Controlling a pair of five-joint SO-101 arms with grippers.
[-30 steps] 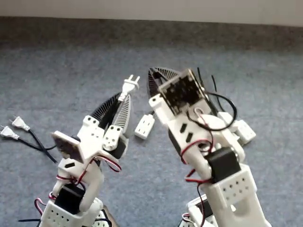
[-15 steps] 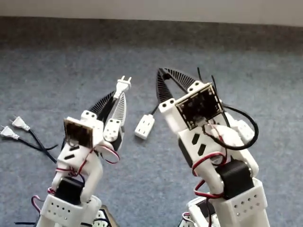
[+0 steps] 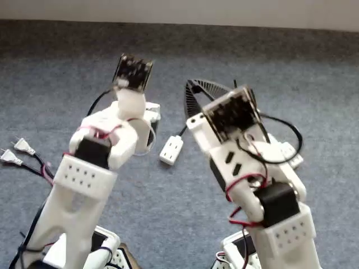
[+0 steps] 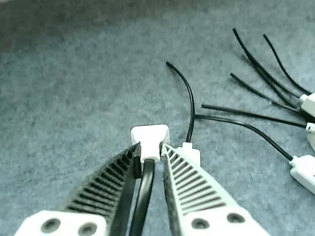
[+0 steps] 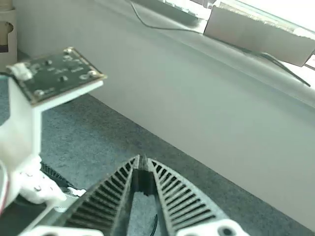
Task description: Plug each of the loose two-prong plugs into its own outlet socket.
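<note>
Two-prong plug (image 4: 150, 135) clamped in the left end effector (image 4: 150, 149), over the grey desk (image 4: 74, 73).

Nearest the arms' bases, two more loose plugs (image 3: 17, 150) lie on their black cords at the desk's left side, well apart from everything else. Farther out, the gripped plug's white body sticks out past the fingertips, and its black cord runs back between the two ribbed fingers. A white outlet socket (image 4: 191, 151) lies just beside one finger, with a black cord curving away from it. The right end effector (image 5: 141, 164) is raised with its fingertips drawn together; I cannot tell whether anything sits between them. Beyond, several black cords (image 4: 256, 88) fan across the desk.
</note>
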